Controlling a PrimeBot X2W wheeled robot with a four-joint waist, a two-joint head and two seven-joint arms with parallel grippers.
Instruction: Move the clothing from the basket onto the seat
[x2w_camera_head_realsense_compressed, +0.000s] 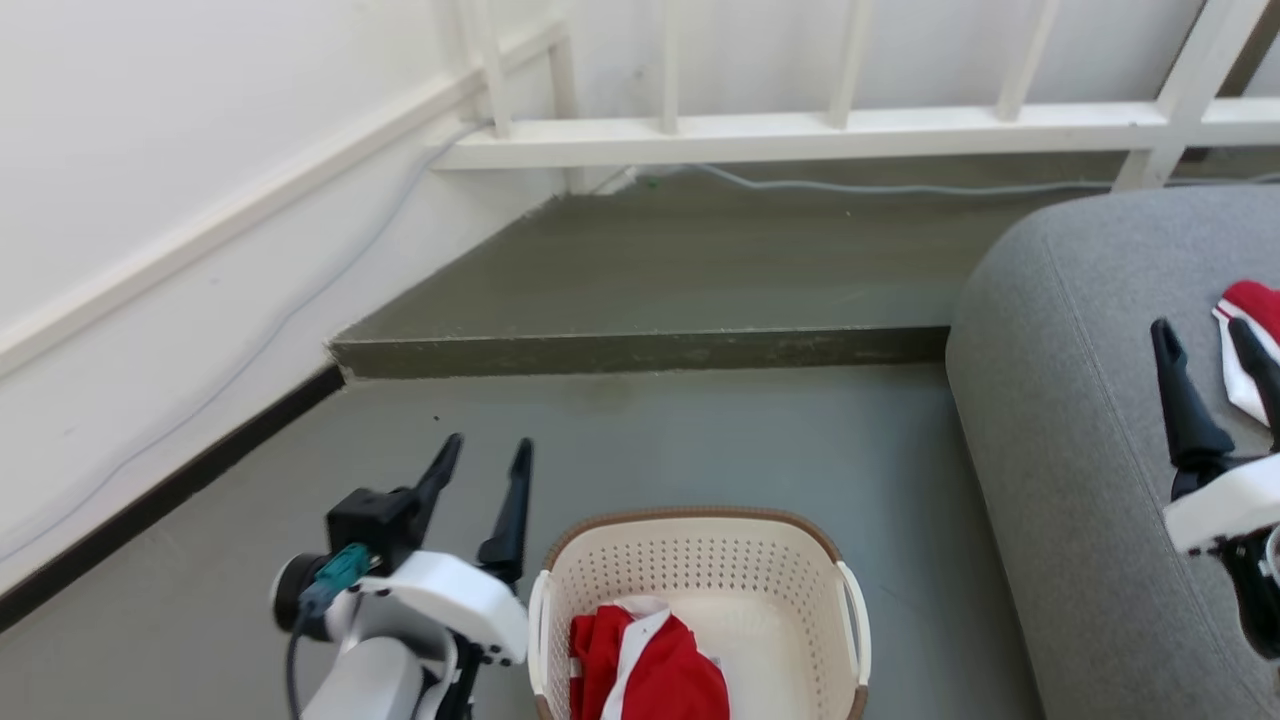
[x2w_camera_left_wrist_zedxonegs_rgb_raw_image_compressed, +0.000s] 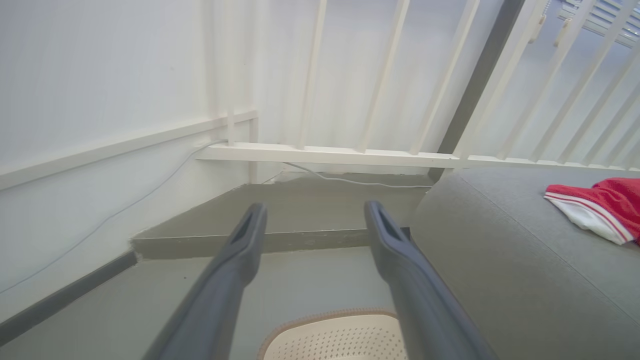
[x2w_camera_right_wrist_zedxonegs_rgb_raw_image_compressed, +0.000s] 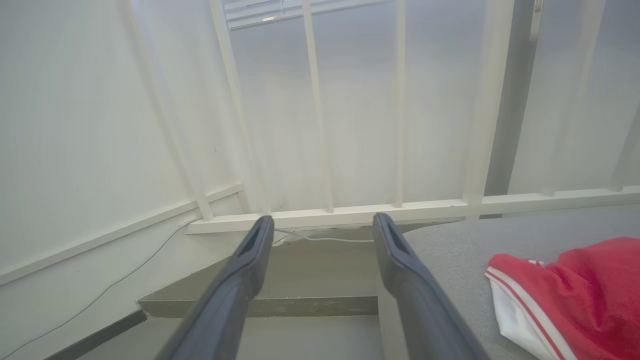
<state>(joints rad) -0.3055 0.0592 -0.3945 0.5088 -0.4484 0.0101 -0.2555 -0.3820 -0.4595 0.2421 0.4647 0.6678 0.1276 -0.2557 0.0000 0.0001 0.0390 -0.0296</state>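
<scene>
The cream basket (x2w_camera_head_realsense_compressed: 700, 560) stands on the floor at the bottom centre, and its brown rim (x2w_camera_left_wrist_zedxonegs_rgb_raw_image_compressed: 330, 315) shows low in the left wrist view. Red and white clothing (x2w_camera_head_realsense_compressed: 650, 665) lies bunched in its near left part. Another red and white garment (x2w_camera_head_realsense_compressed: 1250, 345) (x2w_camera_left_wrist_zedxonegs_rgb_raw_image_compressed: 597, 207) (x2w_camera_right_wrist_zedxonegs_rgb_raw_image_compressed: 565, 295) rests on the grey seat (x2w_camera_head_realsense_compressed: 1080, 430) (x2w_camera_left_wrist_zedxonegs_rgb_raw_image_compressed: 500, 255) (x2w_camera_right_wrist_zedxonegs_rgb_raw_image_compressed: 465, 255) at the right. My left gripper (x2w_camera_head_realsense_compressed: 487, 453) (x2w_camera_left_wrist_zedxonegs_rgb_raw_image_compressed: 312, 212) hangs open and empty just left of the basket. My right gripper (x2w_camera_head_realsense_compressed: 1205, 335) (x2w_camera_right_wrist_zedxonegs_rgb_raw_image_compressed: 322, 223) is open and empty above the seat, beside the garment.
A raised concrete step (x2w_camera_head_realsense_compressed: 640, 350) crosses the floor beyond the basket. A white railing (x2w_camera_head_realsense_compressed: 800, 130) and a white wall (x2w_camera_head_realsense_compressed: 180, 200) close off the back and left, with a thin cable (x2w_camera_head_realsense_compressed: 900, 187) running along them.
</scene>
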